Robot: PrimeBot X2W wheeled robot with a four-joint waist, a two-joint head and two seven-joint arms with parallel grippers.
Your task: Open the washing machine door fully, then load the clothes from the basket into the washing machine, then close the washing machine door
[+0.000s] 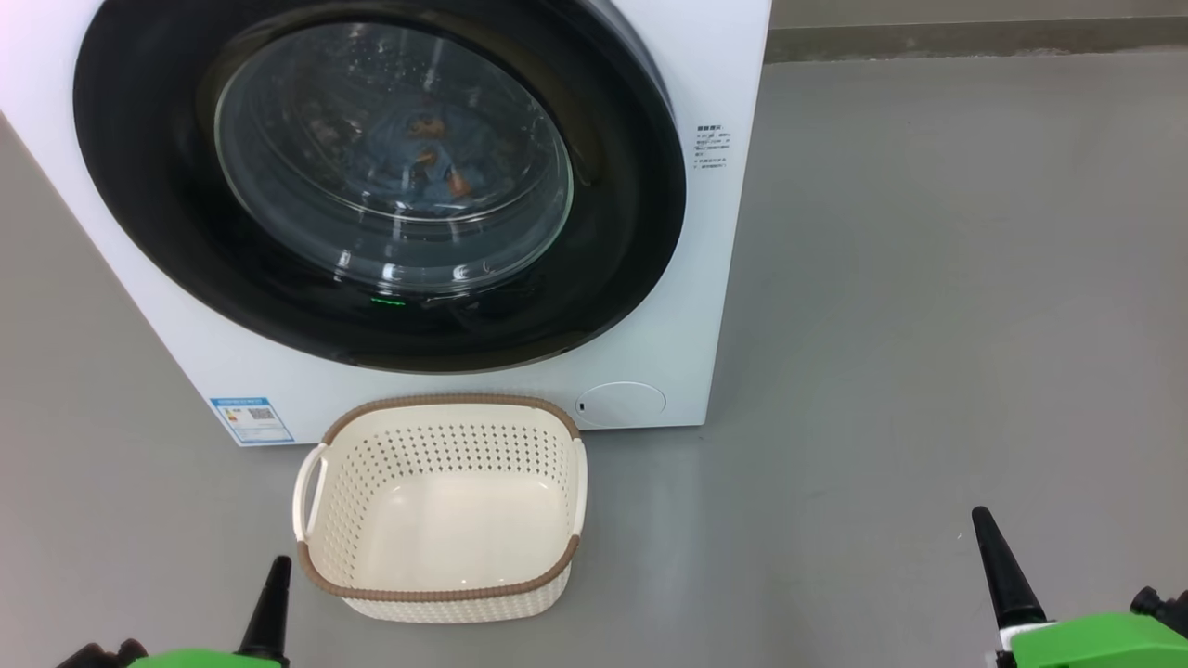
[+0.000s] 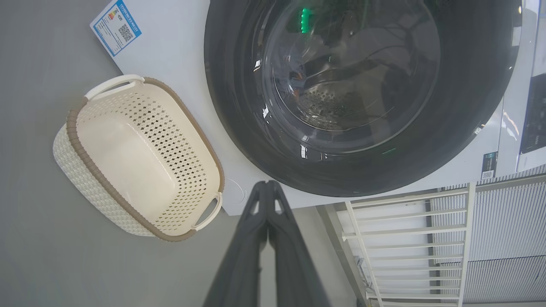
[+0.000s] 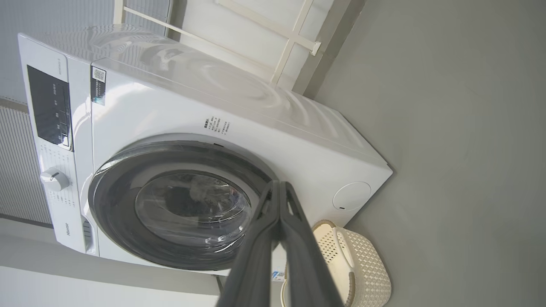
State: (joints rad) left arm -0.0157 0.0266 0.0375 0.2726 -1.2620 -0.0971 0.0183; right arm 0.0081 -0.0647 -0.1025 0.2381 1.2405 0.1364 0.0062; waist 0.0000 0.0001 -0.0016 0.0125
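Head view shows the washing machine door (image 1: 371, 241) lying flat against the white washing machine (image 1: 687, 306), so it looks shut. The clothes (image 1: 432, 153) are inside the drum (image 2: 328, 106), seen through the glass (image 1: 306, 232) as blue cloth with orange bits. The basket (image 1: 436, 594) sits on the floor (image 1: 928, 278) just in front of the machine, and it has nothing in it. The left end effector (image 1: 278, 571) and the right end effector (image 1: 986, 533) are both pinched shut, hold nothing, and hang low, well apart from the door. I think the job is almost done. I cannot tell if the door has clicked, so a soft push on the black rim (image 1: 139, 176), not the glass, would make sure.
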